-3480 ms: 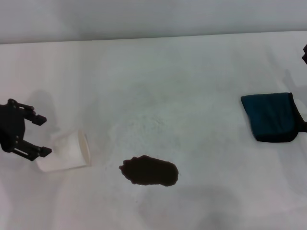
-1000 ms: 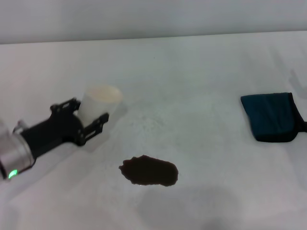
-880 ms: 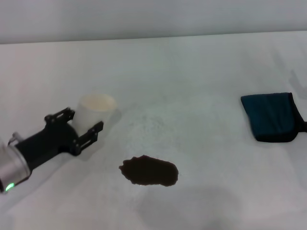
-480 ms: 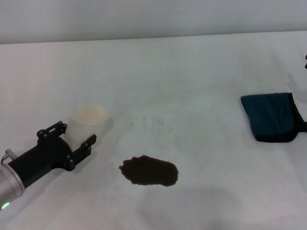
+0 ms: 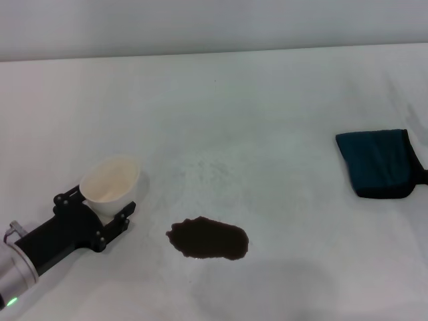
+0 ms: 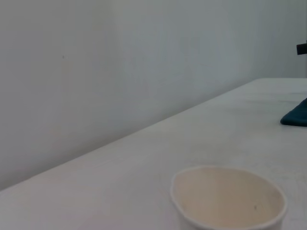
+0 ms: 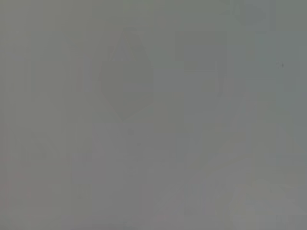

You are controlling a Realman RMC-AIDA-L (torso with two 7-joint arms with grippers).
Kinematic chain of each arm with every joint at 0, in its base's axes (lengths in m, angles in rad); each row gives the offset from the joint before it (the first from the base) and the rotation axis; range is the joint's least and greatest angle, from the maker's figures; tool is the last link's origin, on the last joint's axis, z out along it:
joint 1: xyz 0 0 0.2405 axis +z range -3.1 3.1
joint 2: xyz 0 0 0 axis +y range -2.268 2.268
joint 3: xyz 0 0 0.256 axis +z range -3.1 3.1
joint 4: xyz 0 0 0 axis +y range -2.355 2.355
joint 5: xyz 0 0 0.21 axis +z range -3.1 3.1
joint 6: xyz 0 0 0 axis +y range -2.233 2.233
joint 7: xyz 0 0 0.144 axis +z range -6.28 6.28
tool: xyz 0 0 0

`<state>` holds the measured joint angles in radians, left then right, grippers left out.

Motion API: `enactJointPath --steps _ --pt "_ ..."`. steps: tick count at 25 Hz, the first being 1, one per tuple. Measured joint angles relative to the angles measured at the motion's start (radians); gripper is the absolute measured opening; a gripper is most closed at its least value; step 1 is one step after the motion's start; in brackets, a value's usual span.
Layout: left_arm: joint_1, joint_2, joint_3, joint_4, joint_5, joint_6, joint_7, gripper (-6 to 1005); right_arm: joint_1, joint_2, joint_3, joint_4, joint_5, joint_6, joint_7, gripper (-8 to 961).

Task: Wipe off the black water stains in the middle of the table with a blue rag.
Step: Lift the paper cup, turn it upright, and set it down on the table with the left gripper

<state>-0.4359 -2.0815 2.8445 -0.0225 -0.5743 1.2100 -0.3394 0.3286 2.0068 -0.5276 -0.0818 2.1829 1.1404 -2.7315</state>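
The black water stain (image 5: 207, 239) is a dark oval blotch on the white table (image 5: 267, 114), near the front middle. The blue rag (image 5: 379, 163) lies flat at the far right; a corner of it shows in the left wrist view (image 6: 296, 115). My left gripper (image 5: 98, 202) is at the front left, to the left of the stain, shut on a cream-white paper cup (image 5: 110, 180) that tilts a little with its mouth up. The cup's open rim fills the bottom of the left wrist view (image 6: 228, 199). Only a small dark piece of my right gripper (image 6: 302, 48) shows above the rag.
A plain grey wall (image 5: 200, 27) runs behind the table's far edge. The right wrist view shows only blank grey.
The cup lay on its side by my open left gripper; now the gripper holds it. Over the last second it drew back toward the front left, and the cup tilted.
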Motion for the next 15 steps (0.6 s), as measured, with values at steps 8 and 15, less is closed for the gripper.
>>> enactJointPath --steps 8,15 --pt "0.006 0.0 0.0 0.004 -0.028 0.0 0.002 718 0.0 0.0 -0.003 -0.006 0.0 -0.011 -0.001 858" --pt "0.05 0.001 -0.001 0.03 -0.056 0.017 0.062 864 -0.001 0.0 -0.003 -0.007 0.0 -0.009 -0.001 857"
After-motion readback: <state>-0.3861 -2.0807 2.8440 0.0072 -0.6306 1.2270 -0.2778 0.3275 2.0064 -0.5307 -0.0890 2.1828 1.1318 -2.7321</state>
